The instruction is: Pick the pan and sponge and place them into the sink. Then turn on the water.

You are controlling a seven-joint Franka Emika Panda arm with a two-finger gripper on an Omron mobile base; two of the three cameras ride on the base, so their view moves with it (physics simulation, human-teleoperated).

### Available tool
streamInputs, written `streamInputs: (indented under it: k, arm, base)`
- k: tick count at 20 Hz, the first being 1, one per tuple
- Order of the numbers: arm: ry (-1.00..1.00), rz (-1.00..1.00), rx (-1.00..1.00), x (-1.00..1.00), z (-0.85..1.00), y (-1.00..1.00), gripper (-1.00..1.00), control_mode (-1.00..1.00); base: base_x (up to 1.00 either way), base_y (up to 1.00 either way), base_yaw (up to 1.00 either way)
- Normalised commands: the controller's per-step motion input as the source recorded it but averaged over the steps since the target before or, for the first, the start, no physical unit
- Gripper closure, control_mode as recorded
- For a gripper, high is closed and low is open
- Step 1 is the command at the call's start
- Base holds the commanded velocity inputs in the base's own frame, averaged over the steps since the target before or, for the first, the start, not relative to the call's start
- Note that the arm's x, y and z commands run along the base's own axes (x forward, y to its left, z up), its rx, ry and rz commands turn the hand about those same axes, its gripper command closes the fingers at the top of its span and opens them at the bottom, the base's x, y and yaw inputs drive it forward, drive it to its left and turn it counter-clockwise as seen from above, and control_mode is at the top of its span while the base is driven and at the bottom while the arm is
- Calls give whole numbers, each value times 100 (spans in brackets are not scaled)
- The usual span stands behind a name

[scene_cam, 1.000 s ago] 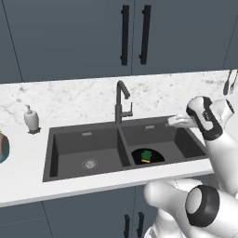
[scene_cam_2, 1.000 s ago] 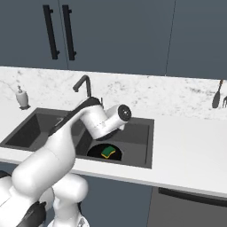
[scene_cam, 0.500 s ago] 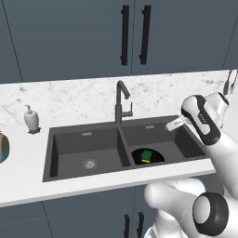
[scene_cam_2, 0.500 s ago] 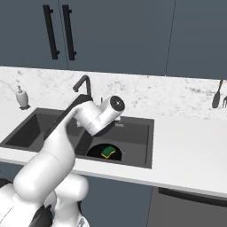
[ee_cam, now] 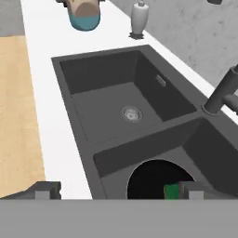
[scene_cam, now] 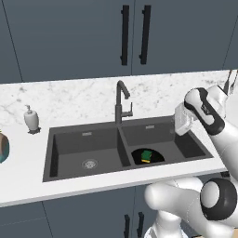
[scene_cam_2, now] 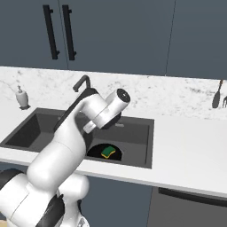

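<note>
The black pan (scene_cam: 139, 157) (scene_cam_2: 98, 153) (ee_cam: 148, 179) lies flat in the right basin of the dark grey sink (scene_cam: 56, 149) (scene_cam_2: 138, 134) (ee_cam: 97, 69). The green and yellow sponge (scene_cam: 147, 154) (scene_cam_2: 107, 152) (ee_cam: 171, 190) rests on the pan. My gripper (scene_cam: 178, 124) (ee_cam: 121, 191) hangs open and empty above the right basin, over the pan's right side and about level with the spout. The slim dark tap (scene_cam: 122, 100) (scene_cam_2: 81, 84) (ee_cam: 222, 93) stands behind the divider between the basins. The water is out of view.
A white soap dispenser (scene_cam: 31, 119) (scene_cam_2: 21, 96) (ee_cam: 139, 18) stands on the marble counter left of the sink. A teal bowl (scene_cam: 2, 147) (ee_cam: 84, 13) sits further left. Dark utensils (scene_cam: 229, 82) (scene_cam_2: 217, 95) hang at the far right. Dark cabinets run above.
My wrist has lifted and turned a little above the right basin. The jaws have stayed open. Pan and sponge have not moved.
</note>
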Motion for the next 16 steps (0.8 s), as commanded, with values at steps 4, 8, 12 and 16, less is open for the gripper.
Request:
streamInputs:
  k: [4,8,12,16]
  arm:
    - [-50,11,-22,0,0,0,-100,-100]
    - [-52,2,-17,0,0,0,-100,-100]
    - [-35,7,-11,0,0,2,-100,-100]
    - [-3,3,7,10,1,0,-100,-100]
  base:
    - [0,0,0]
    - [0,0,0]
    - [0,0,0]
    - [0,0,0]
